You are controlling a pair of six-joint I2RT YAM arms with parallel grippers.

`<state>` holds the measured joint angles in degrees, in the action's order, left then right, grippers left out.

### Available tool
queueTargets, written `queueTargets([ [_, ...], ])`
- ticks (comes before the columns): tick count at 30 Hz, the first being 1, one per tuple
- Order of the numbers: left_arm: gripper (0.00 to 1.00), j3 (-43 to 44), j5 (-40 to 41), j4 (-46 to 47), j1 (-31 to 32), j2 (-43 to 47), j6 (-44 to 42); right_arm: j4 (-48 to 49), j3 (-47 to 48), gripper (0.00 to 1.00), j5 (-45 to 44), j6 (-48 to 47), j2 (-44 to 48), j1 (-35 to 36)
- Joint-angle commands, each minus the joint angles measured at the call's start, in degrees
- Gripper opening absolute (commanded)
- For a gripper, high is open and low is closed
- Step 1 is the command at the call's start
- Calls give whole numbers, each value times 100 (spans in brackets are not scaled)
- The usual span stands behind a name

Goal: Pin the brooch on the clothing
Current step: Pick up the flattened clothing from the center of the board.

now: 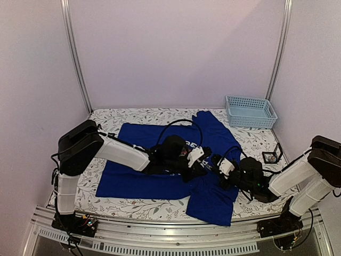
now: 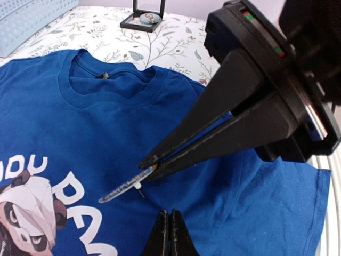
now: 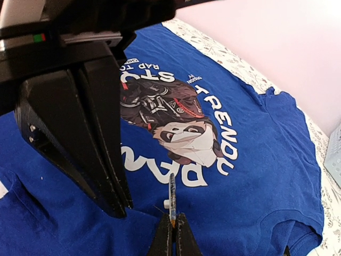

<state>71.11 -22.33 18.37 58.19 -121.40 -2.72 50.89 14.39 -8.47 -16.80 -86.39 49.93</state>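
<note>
My right claw (image 3: 173, 220): the fingers are together, clamped on the brooch at their very tip.
Brooch (image 2: 123, 190): a thin pale strip that sticks out forward from my right claw, low over the blue cloth. If its pin touches the cloth, I cannot tell.
My left claw (image 2: 169, 224): the fingers are pressed together and nothing shows between them. The tips stand just beside the brooch, down near the cloth.
T-shirt (image 1: 128, 178): royal blue, spread on the surface directly under both claws, with some folds at the near sleeve.
Panda print (image 3: 184, 136): round, with white letters around it. The brooch points to the edge of the lettering, just beside it.
Collar (image 2: 106, 88): it lies flat, beyond the brooch in the left wrist view.
Surface (image 1: 133, 117): covered with a white cloth of leaf pattern.
Small black frame (image 1: 272, 156): it stands on the surface past the shirt's edge, on my right side.
Basket (image 1: 250, 111): light blue, at the far right corner of the surface.
</note>
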Motion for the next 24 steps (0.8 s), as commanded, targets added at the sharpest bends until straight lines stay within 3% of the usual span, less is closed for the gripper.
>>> queueTargets([
  [1,0,-100,-251,236,-124,246,24,395,56,0,-434,-244,-233,199],
  [24,0,-309,-261,387,-278,394,40,197,-145,0,-50,-246,68,485],
])
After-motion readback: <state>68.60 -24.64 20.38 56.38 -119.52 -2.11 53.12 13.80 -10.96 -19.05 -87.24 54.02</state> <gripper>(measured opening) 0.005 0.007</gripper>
